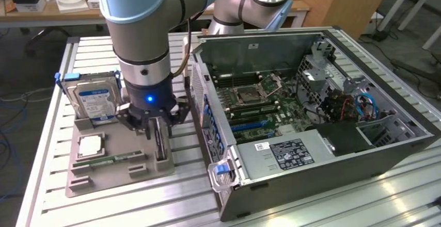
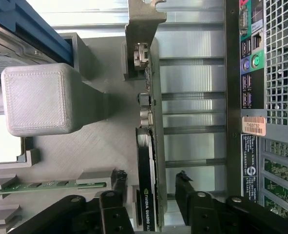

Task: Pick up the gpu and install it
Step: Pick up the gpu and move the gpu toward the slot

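Black and standing on edge, the gpu sits in its slot in the grey tray. We see it between the 2 fingers of our gripper. The jaws are spread wide, with a gap on each side of the card. Beyond 1 finger lies the memory stick; beyond the other stands the open computer case.

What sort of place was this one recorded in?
Most likely a robotics lab or workshop set up for PC assembly: a robot arm over a slotted aluminium table, an open computer case beside a grey parts tray holding the gpu, and a cluttered desk behind.
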{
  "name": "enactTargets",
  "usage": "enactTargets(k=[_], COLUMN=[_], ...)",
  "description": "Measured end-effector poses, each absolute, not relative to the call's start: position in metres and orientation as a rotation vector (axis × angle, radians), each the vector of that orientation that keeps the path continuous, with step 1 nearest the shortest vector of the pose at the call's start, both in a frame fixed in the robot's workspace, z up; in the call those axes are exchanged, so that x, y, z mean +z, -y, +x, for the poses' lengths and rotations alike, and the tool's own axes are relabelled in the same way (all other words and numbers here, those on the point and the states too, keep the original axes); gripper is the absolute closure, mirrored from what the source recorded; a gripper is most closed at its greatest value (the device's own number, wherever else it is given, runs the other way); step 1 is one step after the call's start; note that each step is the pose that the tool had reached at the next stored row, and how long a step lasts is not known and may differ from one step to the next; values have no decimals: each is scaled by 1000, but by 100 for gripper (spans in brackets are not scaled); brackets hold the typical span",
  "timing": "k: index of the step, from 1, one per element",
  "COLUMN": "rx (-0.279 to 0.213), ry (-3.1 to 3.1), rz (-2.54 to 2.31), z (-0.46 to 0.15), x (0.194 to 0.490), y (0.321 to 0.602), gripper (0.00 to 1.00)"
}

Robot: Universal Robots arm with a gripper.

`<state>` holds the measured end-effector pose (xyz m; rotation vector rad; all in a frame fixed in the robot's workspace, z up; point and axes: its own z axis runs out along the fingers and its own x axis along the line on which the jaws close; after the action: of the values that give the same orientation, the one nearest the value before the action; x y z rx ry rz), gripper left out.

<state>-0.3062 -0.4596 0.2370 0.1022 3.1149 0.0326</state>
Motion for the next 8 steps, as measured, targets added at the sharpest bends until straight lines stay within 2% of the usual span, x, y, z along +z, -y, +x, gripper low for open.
enactTargets(k=[3,4,6,8], rx=[33,33,32,32], ry=[-3115,-3115,-3115,-3115], rz=[102,102,102,102], z=[-306,-306,-306,-306], x=[237,237,237,237], y=[460,460,460,460], gripper=[61,61,73,73])
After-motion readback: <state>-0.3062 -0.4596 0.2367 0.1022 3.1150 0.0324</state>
